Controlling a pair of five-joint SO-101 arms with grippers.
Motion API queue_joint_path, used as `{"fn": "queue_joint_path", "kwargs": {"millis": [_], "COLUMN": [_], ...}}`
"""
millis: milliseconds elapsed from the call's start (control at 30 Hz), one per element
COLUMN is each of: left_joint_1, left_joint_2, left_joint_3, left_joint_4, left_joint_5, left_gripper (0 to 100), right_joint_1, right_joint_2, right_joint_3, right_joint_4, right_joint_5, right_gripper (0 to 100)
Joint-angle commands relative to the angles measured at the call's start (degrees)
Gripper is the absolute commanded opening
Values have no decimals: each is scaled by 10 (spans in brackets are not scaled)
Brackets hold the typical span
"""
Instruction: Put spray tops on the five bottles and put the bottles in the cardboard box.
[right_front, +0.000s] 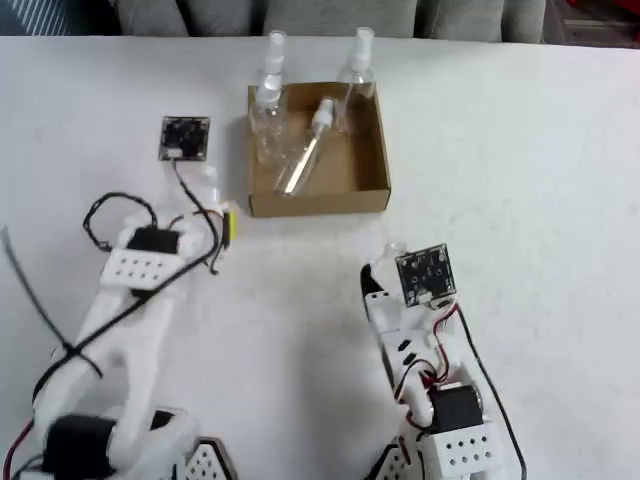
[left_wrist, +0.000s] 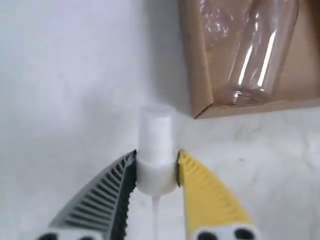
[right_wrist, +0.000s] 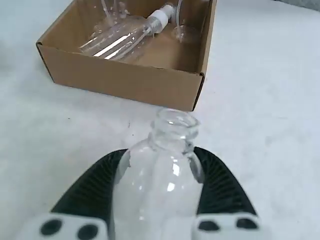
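The cardboard box (right_wrist: 125, 82) is matt brown paperboard. The bottle (right_wrist: 160, 180) is clear, glossy plastic; the spray top (left_wrist: 156, 145) is smooth white plastic.

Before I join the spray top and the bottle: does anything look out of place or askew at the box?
One capped bottle lies on its side, diagonal across the cardboard box, while the upright bottles stand along its far wall. Nothing looks spilled or damaged.

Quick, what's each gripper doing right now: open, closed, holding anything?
Left gripper: closed on a spray top.
Right gripper: closed on a bottle with no top on it.
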Motion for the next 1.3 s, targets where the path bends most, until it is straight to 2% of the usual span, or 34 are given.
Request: {"fn": "queue_joint_path", "kwargs": {"millis": [0, 300, 467, 633, 767, 867, 1133, 1267], "left_joint_1": [-11, -76, -73, -77, -76, -77, -73, -71], "left_joint_2": [65, 171, 175, 175, 174, 174, 166, 118], "left_joint_3": [-61, -142, -140, -142, -143, -159, -189, -222], "left_joint_4": [-17, -16, 4, 18, 38, 65, 110, 186], "left_joint_5": [-6, -7, -7, -8, -55, -55, -47, 7], "left_gripper": [24, 42, 159, 184, 238, 253, 252, 256], "right_joint_1": [21, 24, 25, 67, 96, 111, 116, 116], "right_joint_2": [-4, 41, 215, 419, 555, 631, 721, 731], "right_joint_3": [-30, -55, -129, -229, -309, -357, -408, -410], "right_joint_4": [18, 46, 41, 44, 67, 75, 73, 73], "right_joint_5": [-6, -6, -3, 13, 58, 64, 68, 67], "right_gripper": [17, 15, 15, 15, 15, 16, 22, 115]}}
